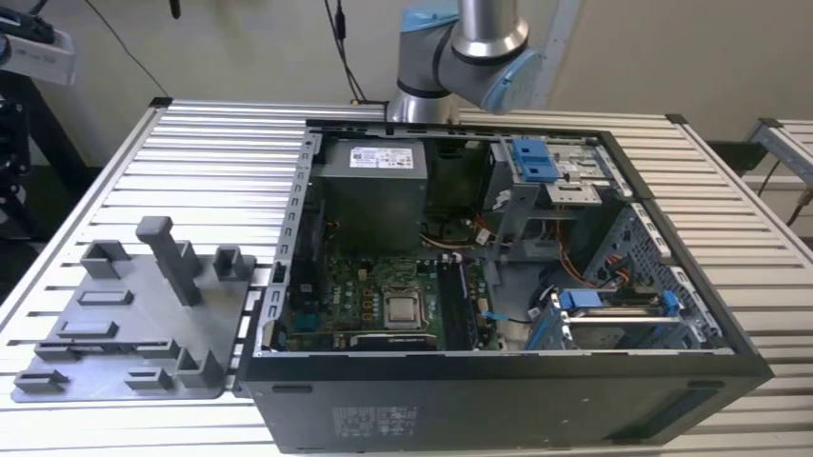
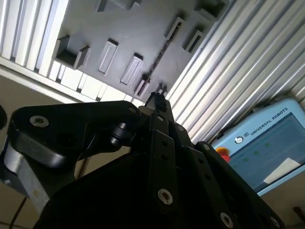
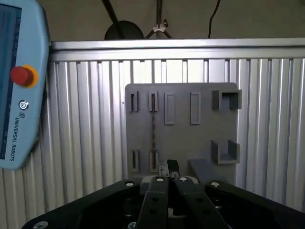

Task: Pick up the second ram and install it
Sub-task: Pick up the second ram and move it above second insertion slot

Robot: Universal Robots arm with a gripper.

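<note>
Right: claw empty above the parts plate, ram upright in its holders

From my desk I see the black linkage claw [image 3: 169, 168] drawn in narrow, its two tips together or very nearly so, with nothing between them. It hangs over the closer edge of the grey plastic parts plate with raised slotted holders [image 3: 205, 119], which lies on the ribbed aluminium table [image 3: 86, 143].

The second ram [image 3: 153, 129] is a slim dark memory board, and I see it edge-on as a thin dark line with a brownish glint. It stands on its long edge in that plate, bridging two small holders. It sits below and ahead of the claw, its closer end just to one side of the tips and apart from them. Its long axis runs straight away from the claw along the plate. The second wrist view shows the second ram [image 2: 157, 59] leading out past the tips in the same way. Which face carries the label I cannot tell.

I judge it light, stiff, thin and easily damaged, with chips on the faces and contacts along one long edge. I would take hold across the thickness, on the two flat faces near mid-length at the upper edge, clear of the contacts. A pinch off-centre could let it tip.

A pale blue control pendant with a red button [image 3: 19, 119] lies off to the claw's side, apart from the plate.
</note>
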